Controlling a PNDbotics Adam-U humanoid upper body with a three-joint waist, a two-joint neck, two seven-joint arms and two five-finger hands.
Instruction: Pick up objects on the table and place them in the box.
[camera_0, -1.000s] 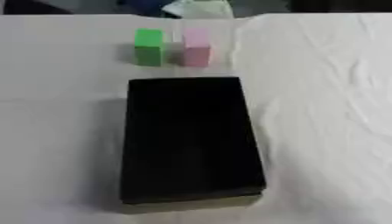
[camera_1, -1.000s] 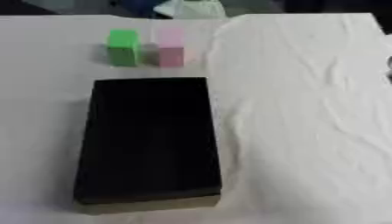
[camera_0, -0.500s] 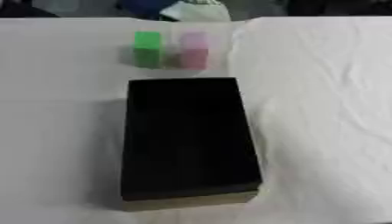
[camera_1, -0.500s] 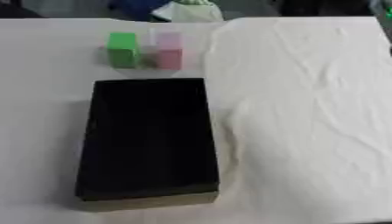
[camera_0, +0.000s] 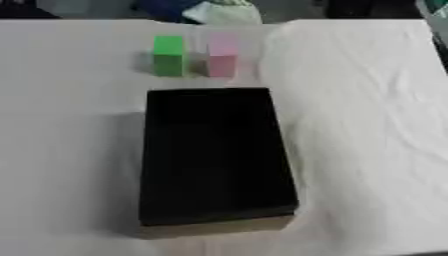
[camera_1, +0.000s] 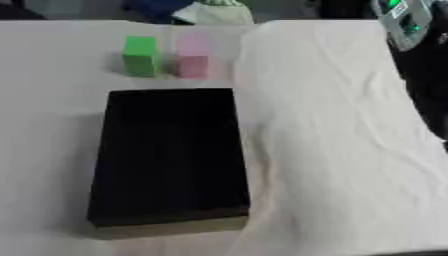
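At twelve o'clock of the black box (camera_0: 214, 155), green block (camera_0: 168, 55) and pink block (camera_0: 222, 56) stood so near that a reaching hand, neither showing enough for its state to be told, risked toppling one.

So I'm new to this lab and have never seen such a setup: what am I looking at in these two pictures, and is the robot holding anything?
Both pictures come from one stereo camera in the robot's head, looking down at its work table: one from the left eye, one from the right, taken at the same moment, so they nearly match. On the table's white cloth lies a long black box, its inside too dark to see into. Beyond its far end stand a green block and a pink block, side by side with a small gap between them, both outside the box. The job is to put them in the box. Neither of the robot's hands shows enough to tell whether it is open or closed, so whether anything is held can't be told. In the right eye view, what may be part of the right arm or hand, grey with a green light, shows at the upper right corner.
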